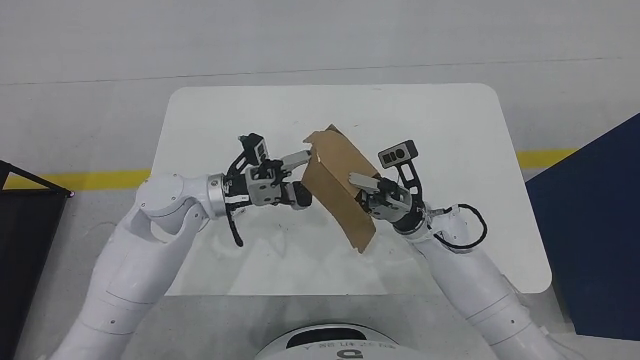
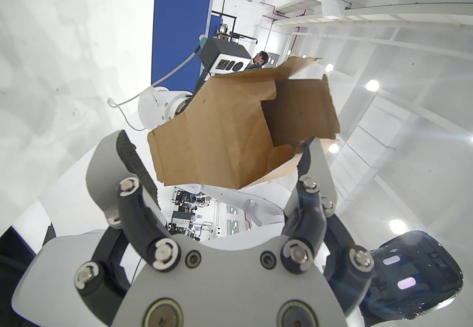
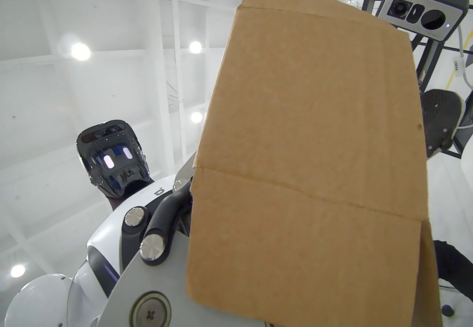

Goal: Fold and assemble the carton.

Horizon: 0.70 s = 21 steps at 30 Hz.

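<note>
Closest in, the right gripper [image 1: 366, 188] looks clamped on the near end of the carton [image 1: 338, 182]. It holds the carton tilted above the table, I'd guess so the flaps hang free for folding. Beyond it, the left gripper [image 2: 218, 147] is spread wide, one fingertip [image 2: 313, 158] touching a flap's edge. The carton is plain brown corrugated board, creased and half-opened. Below it lies the smooth white table [image 1: 450, 130].

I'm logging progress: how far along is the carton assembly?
Done: the carton is held above the table and partly opened, its inside showing. In hand: the right gripper holds a panel, while the left gripper is open at a flap edge. Remaining: the flaps stand unfolded, so no end is closed yet.
</note>
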### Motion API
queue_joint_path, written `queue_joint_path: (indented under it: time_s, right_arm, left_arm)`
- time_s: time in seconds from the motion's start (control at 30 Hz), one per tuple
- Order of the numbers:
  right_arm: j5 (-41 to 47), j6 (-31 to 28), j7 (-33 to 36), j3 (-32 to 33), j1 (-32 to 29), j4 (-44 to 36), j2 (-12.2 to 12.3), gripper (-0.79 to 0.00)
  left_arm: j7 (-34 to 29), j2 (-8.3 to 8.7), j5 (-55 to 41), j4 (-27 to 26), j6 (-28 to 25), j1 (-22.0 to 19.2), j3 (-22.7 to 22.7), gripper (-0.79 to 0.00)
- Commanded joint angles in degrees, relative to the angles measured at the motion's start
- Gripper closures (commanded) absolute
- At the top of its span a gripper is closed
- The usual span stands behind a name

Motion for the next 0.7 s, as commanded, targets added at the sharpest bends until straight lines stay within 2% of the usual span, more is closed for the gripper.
queue_joint_path:
  time_s: [0.0, 0.3, 0.67]
  right_arm:
    - [-0.2, 0.1, -0.1, 0.0, 0.0, 0.0, -0.1, 0.000]
    - [-0.8, 0.4, -0.1, 0.2, -0.2, -0.2, -0.3, 0.000]
    - [0.0, 1.0, 1.2, 1.5, -0.9, -0.9, -0.3, 0.000]
  left_arm:
    - [-0.2, 0.00, 0.6, -0.3, 0.4, 0.0, 0.7, -0.785]
    - [-0.5, 0.09, 0.7, -0.8, 0.4, 0.2, 1.3, -0.785]
    - [1.3, 0.31, -4.8, 3.2, 1.0, -0.1, -2.6, -0.785]
